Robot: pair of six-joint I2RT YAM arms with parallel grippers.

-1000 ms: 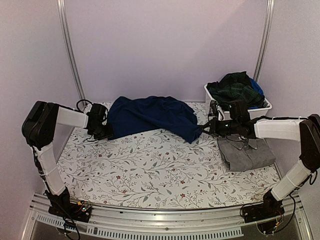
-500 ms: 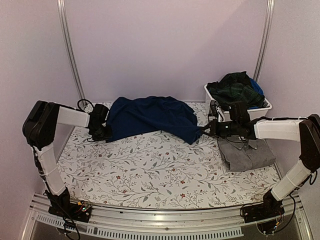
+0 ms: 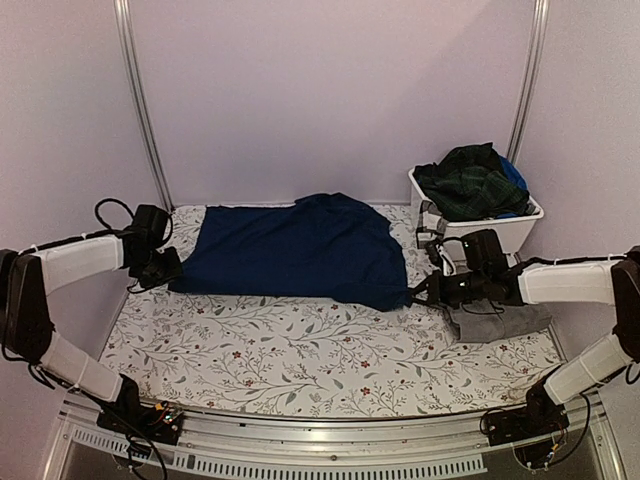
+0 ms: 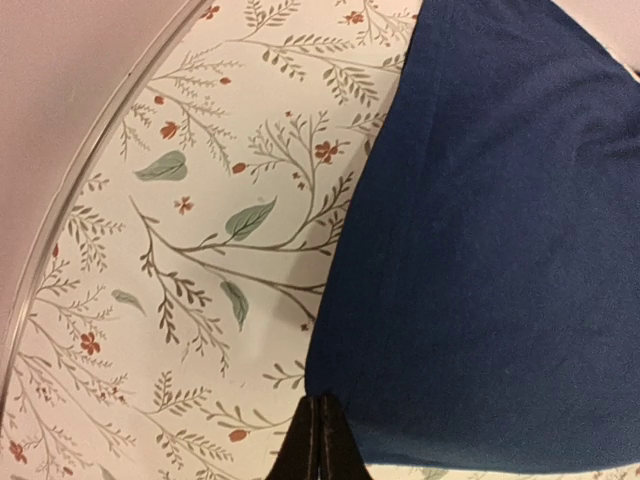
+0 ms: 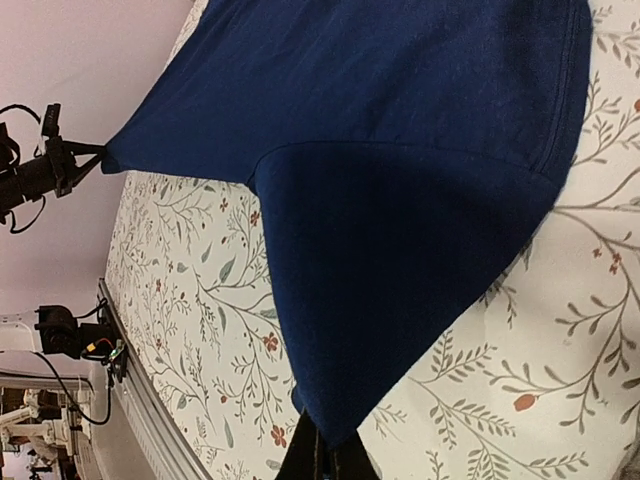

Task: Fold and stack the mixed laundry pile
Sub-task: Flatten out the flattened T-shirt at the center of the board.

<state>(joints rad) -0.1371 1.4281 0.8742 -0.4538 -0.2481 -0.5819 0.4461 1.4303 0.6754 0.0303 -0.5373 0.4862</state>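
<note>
The navy blue cloth was bunched up a moment ago. Now the arms have pulled apart and hold its near edge up, with its far part lying on the far half of the flowery worktop, from 9 o'clock to 3 o'clock. The white bin sits at 2 o'clock with the dark green plaid cloth heaped inside. The folded grey cloth lies at 3 o'clock. The left tool pinches the navy blue cloth at its 9 o'clock corner. The right tool pinches its 4 o'clock corner.
</note>
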